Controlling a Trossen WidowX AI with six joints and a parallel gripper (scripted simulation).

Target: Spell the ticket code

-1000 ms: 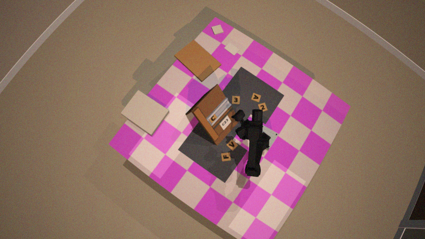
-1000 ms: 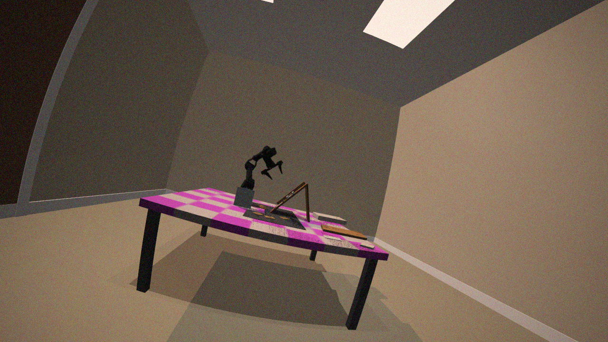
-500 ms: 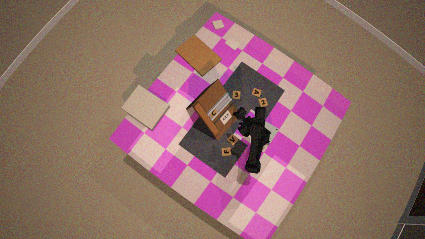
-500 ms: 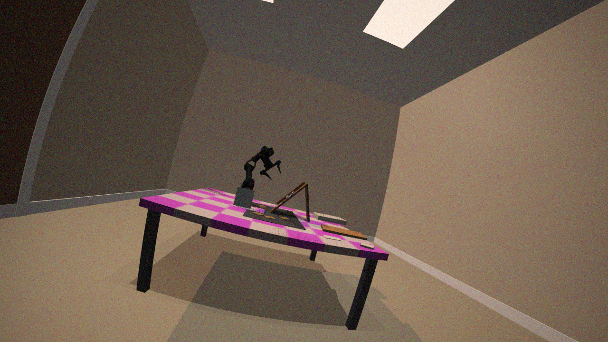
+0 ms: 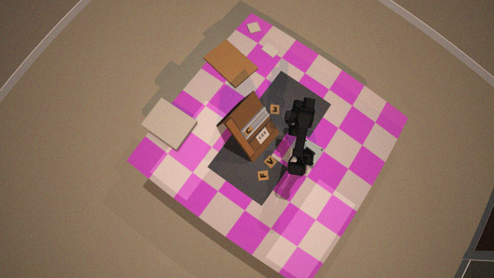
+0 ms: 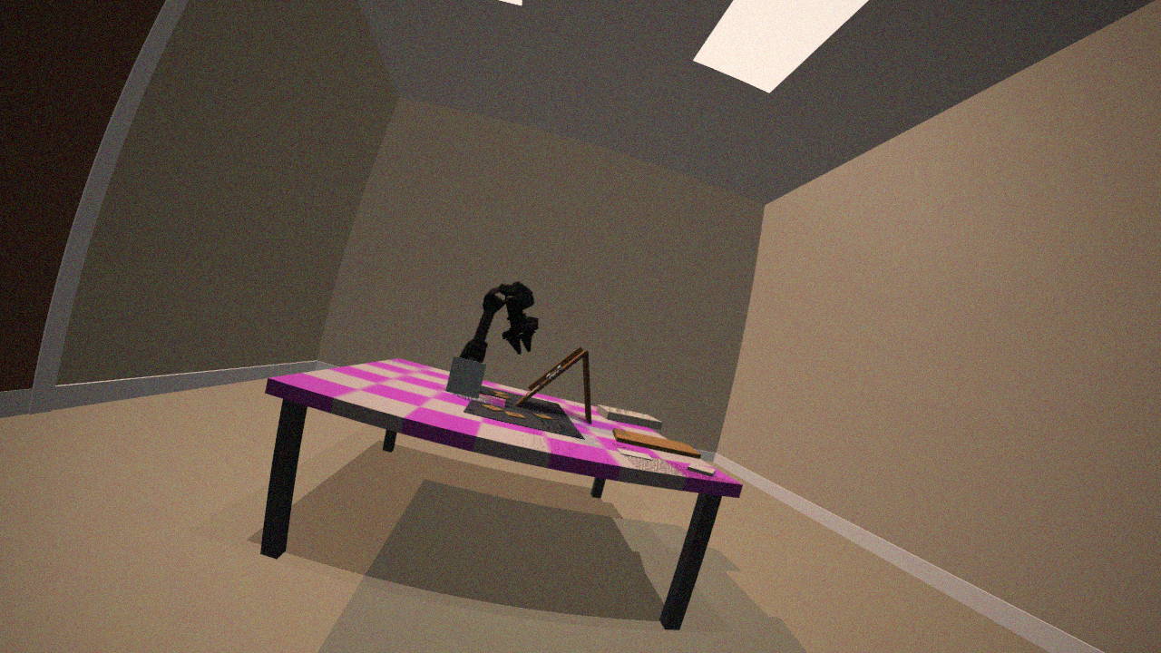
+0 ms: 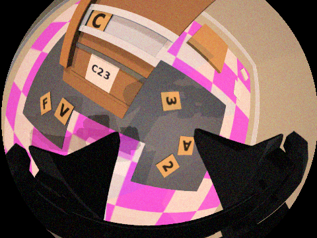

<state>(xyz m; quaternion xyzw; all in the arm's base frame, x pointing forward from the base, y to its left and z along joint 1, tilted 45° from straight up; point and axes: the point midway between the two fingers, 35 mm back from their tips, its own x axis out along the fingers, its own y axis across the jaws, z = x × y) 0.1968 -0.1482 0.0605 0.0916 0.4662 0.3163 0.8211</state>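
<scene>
The brown slanted board (image 5: pixel 246 111) (image 6: pixel 560 373) stands on a grey mat (image 5: pixel 241 172) (image 7: pixel 198 110). Its pale rail (image 5: pixel 258 121) (image 7: pixel 137 33) holds the C tile (image 5: pixel 247 130) (image 7: pixel 97 20) at its closed end. The white ticket (image 5: pixel 262 135) (image 7: pixel 100 73) reads C23. Tile 3 (image 5: pixel 274 109) (image 7: pixel 171 102) lies on the mat near the rail's open end. Tiles 2 (image 7: pixel 168 165) and A (image 7: pixel 186 145) lie below my gripper and are hidden by the arm in the overhead view. My gripper (image 5: pixel 299 110) (image 6: pixel 519 336) (image 7: pixel 157 135) is open, empty and high above the mat.
Tiles V (image 5: pixel 270 161) (image 7: pixel 63 112) and F (image 5: pixel 263 175) (image 7: pixel 45 104) lie on the mat near the board's other side. A brown panel (image 5: pixel 229 62), a beige slab (image 5: pixel 169 122) and two small beige squares (image 5: pixel 253 26) (image 5: pixel 269 49) lie toward the table's edges. The arm's base (image 5: pixel 312 148) stands beside the mat.
</scene>
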